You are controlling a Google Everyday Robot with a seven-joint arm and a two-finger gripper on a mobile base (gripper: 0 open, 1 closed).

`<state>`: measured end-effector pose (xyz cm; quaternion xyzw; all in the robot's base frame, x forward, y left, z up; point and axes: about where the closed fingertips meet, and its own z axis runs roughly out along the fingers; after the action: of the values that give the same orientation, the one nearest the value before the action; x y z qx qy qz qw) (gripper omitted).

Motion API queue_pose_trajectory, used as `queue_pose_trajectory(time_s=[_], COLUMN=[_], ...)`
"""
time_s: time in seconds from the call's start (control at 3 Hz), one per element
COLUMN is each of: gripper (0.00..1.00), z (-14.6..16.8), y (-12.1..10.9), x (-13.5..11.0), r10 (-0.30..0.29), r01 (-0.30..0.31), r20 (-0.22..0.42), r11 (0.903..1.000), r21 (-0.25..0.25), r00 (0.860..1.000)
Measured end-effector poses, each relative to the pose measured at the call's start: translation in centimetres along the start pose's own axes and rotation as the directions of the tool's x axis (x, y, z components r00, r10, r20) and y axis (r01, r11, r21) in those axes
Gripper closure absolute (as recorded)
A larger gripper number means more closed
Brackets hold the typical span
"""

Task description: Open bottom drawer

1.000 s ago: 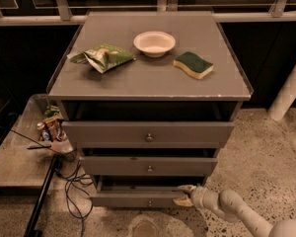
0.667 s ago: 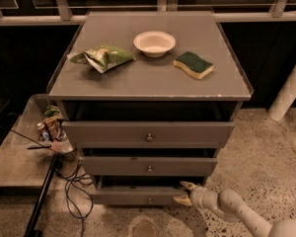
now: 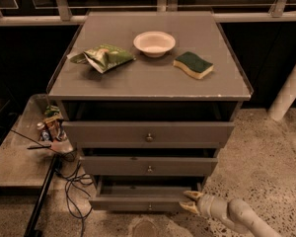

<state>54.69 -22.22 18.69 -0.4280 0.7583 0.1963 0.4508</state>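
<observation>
The grey cabinet (image 3: pixel 149 78) has three drawers with small round knobs. The bottom drawer (image 3: pixel 138 203) is the lowest and slimmest; it stands pulled out a little, so a strip of its grey inside shows. Its knob (image 3: pixel 149 207) is at the middle of the front. My gripper (image 3: pixel 189 201) comes in from the lower right and sits at the right end of the bottom drawer's front. Its two beige fingertips (image 3: pixel 191 195) are apart, one above and one below the front's top edge. The grey arm (image 3: pixel 237 215) runs off to the lower right.
On the cabinet top lie a green chip bag (image 3: pixel 102 57), a white bowl (image 3: pixel 154 43) and a green-and-yellow sponge (image 3: pixel 193 64). A low side table (image 3: pixel 15 162) with cans and clutter stands on the left. Black cables (image 3: pixel 74 186) hang by the lower left. A white post (image 3: pixel 288 95) stands on the right.
My gripper has moved slightly toward the camera at the drawer's right end. The bottom drawer's front has come out a little with it.
</observation>
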Motion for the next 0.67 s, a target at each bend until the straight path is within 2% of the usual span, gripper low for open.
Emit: queue_pose_trajectory(time_s=[0.33, 0.67], gripper=[1.0, 1.0], z=[-2.9, -2.88], y=[1.05, 1.11], x=[0.76, 0.68], r10=[-0.003, -0.003], r01=[0.003, 0.003], r20=[0.003, 0.003], r11=[0.9999, 0.9999], r21=[0.011, 0.011], r00=[1.0, 1.0])
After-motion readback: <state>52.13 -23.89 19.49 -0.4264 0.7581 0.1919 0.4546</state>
